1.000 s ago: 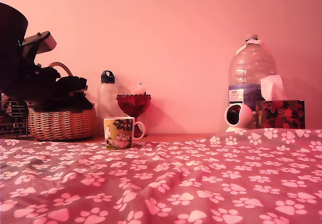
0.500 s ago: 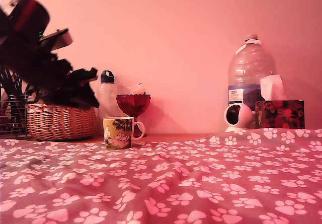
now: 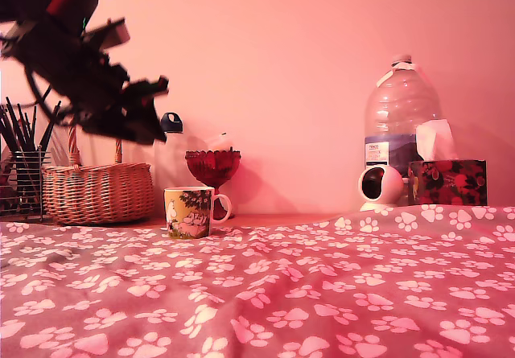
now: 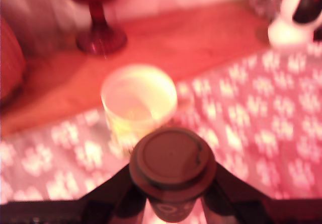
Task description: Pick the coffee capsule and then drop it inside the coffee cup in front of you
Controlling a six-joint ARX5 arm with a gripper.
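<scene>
The coffee cup (image 3: 191, 211), a small mug with a white handle and a yellow-green cartoon print, stands at the edge of the paw-print cloth. From the wrist view the cup (image 4: 138, 97) is seen from above and looks empty. A dark round coffee capsule (image 4: 172, 162) sits between the fingers of my gripper (image 4: 172, 194), which is shut on it. In the exterior view my gripper (image 3: 149, 113) hangs in the air above and to the left of the cup, over the basket; the capsule is not discernible there.
A wicker basket (image 3: 98, 191) and a wire holder of pens (image 3: 20, 177) stand at the exterior view's left. Behind the cup are a red goblet (image 3: 213, 167) and a white bottle (image 3: 171, 153). A large water jug (image 3: 402, 117), a white round device (image 3: 380, 187) and a tissue box (image 3: 448, 181) stand at the right.
The arm has risen from in front of the basket and swung up and toward the exterior view's right, nearer the cup.
</scene>
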